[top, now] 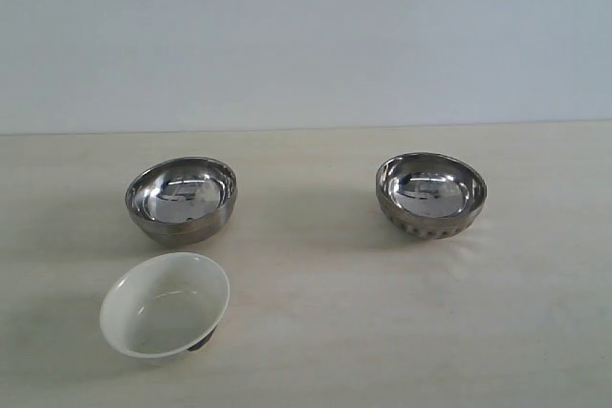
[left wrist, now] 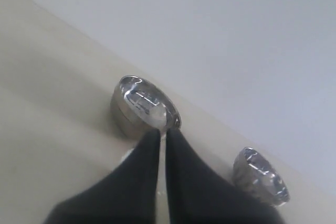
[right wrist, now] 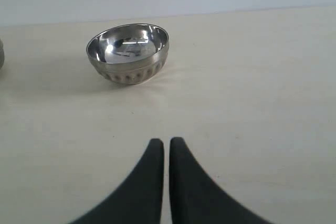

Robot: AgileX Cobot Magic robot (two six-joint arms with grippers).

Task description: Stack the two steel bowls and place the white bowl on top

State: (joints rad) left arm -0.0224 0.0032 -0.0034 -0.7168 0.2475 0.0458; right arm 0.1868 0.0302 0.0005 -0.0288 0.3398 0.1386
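A smooth steel bowl (top: 182, 201) stands on the table at the left. The ribbed steel bowl (top: 430, 194) stands apart from it on the right. The white bowl (top: 165, 305) rests tilted on its dark foot in front of the smooth one. No arm shows in the exterior view. My left gripper (left wrist: 163, 132) is shut and empty, its tips in line with the smooth steel bowl (left wrist: 144, 107); the ribbed bowl (left wrist: 260, 176) lies off to one side. My right gripper (right wrist: 166, 141) is shut and empty, well short of the ribbed bowl (right wrist: 128, 52).
The pale wooden table (top: 382, 312) runs back to a plain light wall (top: 306, 35). Bare table lies between the two steel bowls and in front of the ribbed one.
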